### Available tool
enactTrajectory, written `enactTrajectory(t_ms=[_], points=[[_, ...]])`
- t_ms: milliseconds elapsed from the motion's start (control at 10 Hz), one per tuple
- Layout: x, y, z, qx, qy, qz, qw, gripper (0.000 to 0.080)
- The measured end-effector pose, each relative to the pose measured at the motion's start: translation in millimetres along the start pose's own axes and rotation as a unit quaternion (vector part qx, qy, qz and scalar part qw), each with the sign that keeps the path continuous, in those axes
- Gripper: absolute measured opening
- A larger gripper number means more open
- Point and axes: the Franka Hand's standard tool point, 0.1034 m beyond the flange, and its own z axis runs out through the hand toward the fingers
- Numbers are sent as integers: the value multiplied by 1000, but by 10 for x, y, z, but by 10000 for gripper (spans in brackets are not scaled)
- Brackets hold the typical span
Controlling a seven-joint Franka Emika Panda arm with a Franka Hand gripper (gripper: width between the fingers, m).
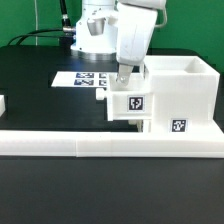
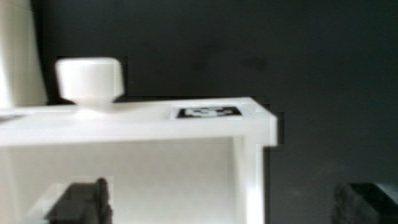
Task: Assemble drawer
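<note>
gripper (image 1: 123, 78) lowered over a small tray (image 1: 129, 104) at the open front of the casing (image 1: 178, 92).

the tray, tagged on its face, is seen at about 9 o'clock of the casing and touching it, just behind the long white wall (image 1: 110, 146). in the wrist view the fingers (image 2: 73, 201) are spread wide either side of the tray's right side wall; nothing appears gripped, though contact cannot be judged. the marker board (image 1: 85, 79) lies at 11 o'clock.

Seated partway into the tall boxy white plastic casing (image 1: 181, 92) from the exterior view's left: small shallow white plastic tray (image 1: 127, 104), under the two-finger gripper (image 1: 122, 76); behind lies the thin flat white marker board (image 1: 84, 79), in front the long low white L-shaped wall (image 1: 110, 145).
</note>
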Motion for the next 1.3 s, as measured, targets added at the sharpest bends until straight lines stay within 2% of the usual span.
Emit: enactTrajectory(t_ms=[200,300,500,600,700,900,1100,1300], points=[[-326,0,-142,6,-12,-36,999,648],[-436,13,-171,5,-13,-38,999,648],[-428,2,-142,8,-10,-36,999,648],[-476,-9,-89,11,1,-58,998,648],[-612,-43,32,22,27,-67,997,648],[-775,-42,112,29,76,-80,993,648],[-803,22,186,41,112,-73,990,648],[-615,73,256,48,120,-62,990,648]])
